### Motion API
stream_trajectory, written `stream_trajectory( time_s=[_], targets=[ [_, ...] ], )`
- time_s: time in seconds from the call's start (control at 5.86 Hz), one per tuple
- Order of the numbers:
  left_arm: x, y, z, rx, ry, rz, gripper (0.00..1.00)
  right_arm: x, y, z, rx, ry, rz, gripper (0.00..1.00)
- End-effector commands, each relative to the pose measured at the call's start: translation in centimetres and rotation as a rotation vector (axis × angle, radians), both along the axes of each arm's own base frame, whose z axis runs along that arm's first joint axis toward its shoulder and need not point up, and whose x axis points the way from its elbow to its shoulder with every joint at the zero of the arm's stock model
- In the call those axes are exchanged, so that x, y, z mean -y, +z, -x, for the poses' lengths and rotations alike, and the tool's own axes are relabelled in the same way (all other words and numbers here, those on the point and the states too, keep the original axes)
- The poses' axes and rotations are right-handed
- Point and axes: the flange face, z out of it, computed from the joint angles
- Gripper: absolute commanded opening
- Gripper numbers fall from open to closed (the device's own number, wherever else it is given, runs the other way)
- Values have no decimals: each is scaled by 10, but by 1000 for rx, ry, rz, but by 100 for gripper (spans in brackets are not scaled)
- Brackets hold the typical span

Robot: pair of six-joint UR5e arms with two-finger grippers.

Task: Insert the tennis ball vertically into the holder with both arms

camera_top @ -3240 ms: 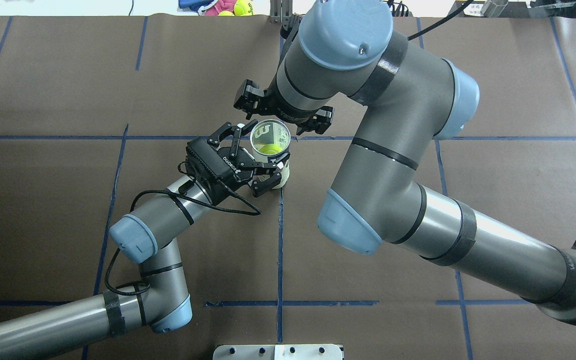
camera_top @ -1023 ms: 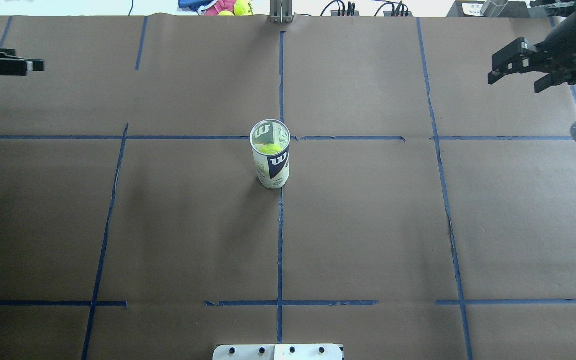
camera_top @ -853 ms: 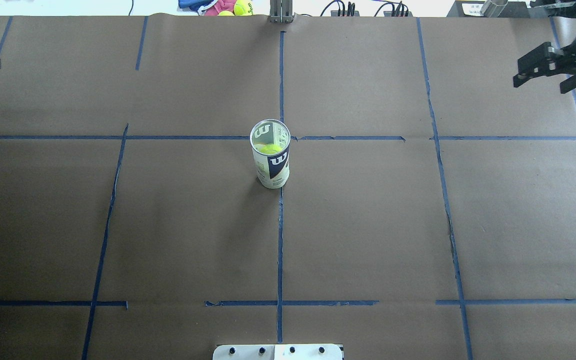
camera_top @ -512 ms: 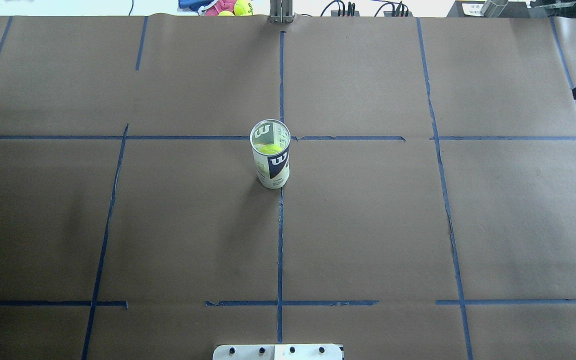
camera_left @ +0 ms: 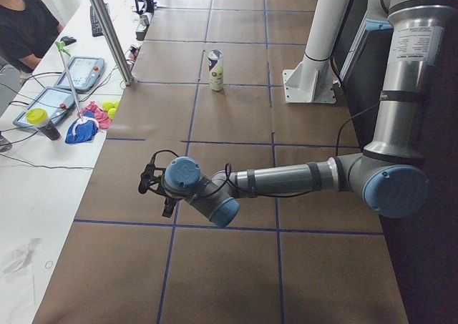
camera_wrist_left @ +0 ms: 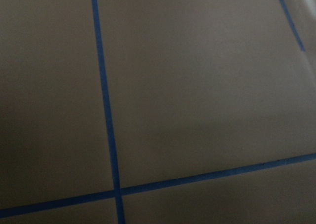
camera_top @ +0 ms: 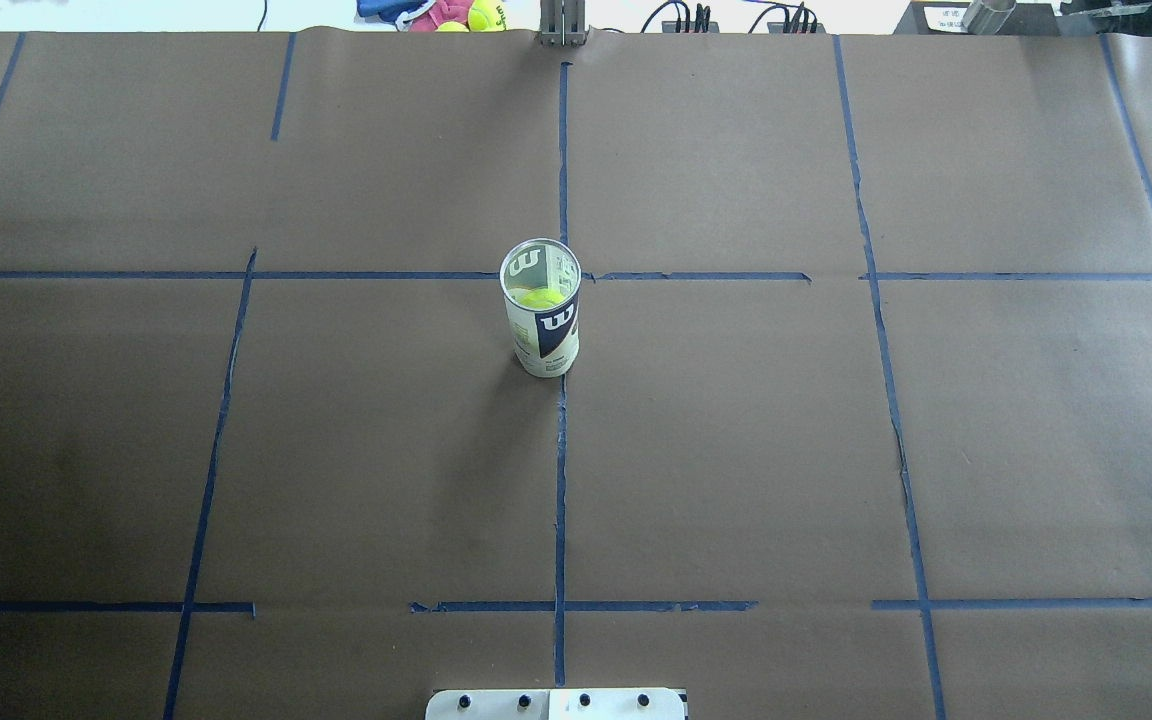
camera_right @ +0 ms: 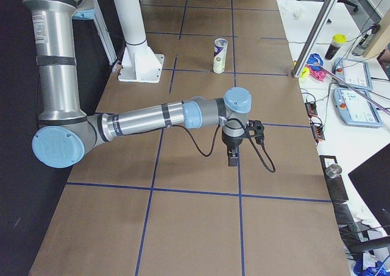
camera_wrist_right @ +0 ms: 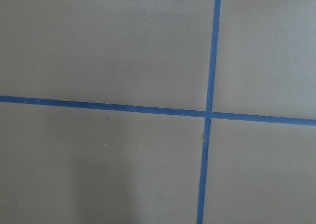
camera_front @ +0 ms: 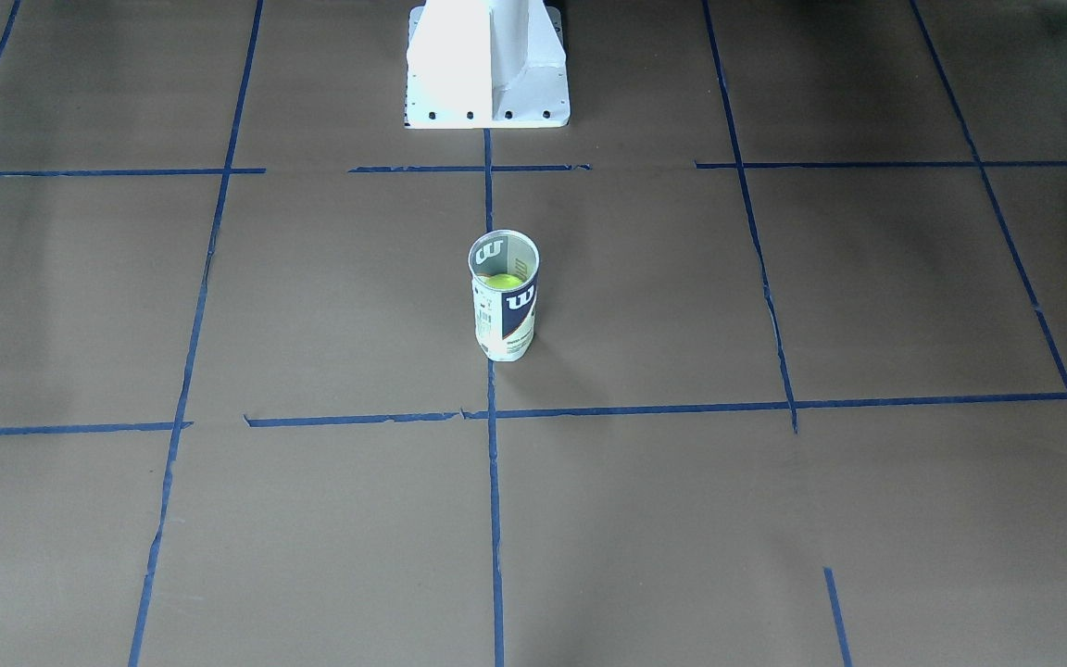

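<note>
The holder (camera_front: 503,310) stands upright near the table's middle, open end up; it also shows in the overhead view (camera_top: 543,335) and small in both side views (camera_left: 215,70) (camera_right: 219,55). The tennis ball (camera_front: 503,280) sits inside it, seen through the open top (camera_top: 539,297). Both arms are far from it. The left gripper (camera_left: 154,189) hangs over the table's left end and the right gripper (camera_right: 233,158) over its right end, both pointing down. They show only in the side views, so I cannot tell whether they are open or shut. The wrist views show only brown paper and blue tape.
The white pedestal base (camera_front: 487,65) stands at the robot's edge of the table. Spare balls and cloth toys (camera_top: 446,12) lie beyond the far edge beside a metal post (camera_top: 561,25). A seated person (camera_left: 21,23) and tablets (camera_left: 79,74) are off the far side.
Both arms have let go of the holder and swung outward, and the last of the right gripper has left the overhead view. The holder and ball have not moved.
</note>
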Motion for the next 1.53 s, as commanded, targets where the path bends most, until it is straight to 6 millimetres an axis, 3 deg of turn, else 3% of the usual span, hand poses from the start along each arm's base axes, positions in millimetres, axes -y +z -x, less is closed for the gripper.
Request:
stream_trajectory(
  time_s=[0.0,0.17,0.34,0.51,0.68,1.02,1.19,1.36],
  targets=[
    [-11,32,32,88,115,42,99,-17,24,-18,6,-37,-12,100],
    [-11,24,50,87,96,66,100,-20,33,-18,3,-39,4,100],
    [-9,-1,56,81,88,125,100,-22,54,-18,1,-41,46,100],
    [-11,-31,61,76,79,175,100,-23,60,-18,-1,-41,58,100],
    [-17,-51,65,68,73,254,100,-26,65,-18,-4,-42,67,100],
    [-24,-81,68,229,65,274,100,-27,71,-18,-8,-42,79,100],
    [-29,-89,65,290,96,280,100,-27,72,-18,-12,-49,73,100],
    [-50,-64,65,336,178,254,100,-27,74,-18,-16,-56,70,100]
  ],
)
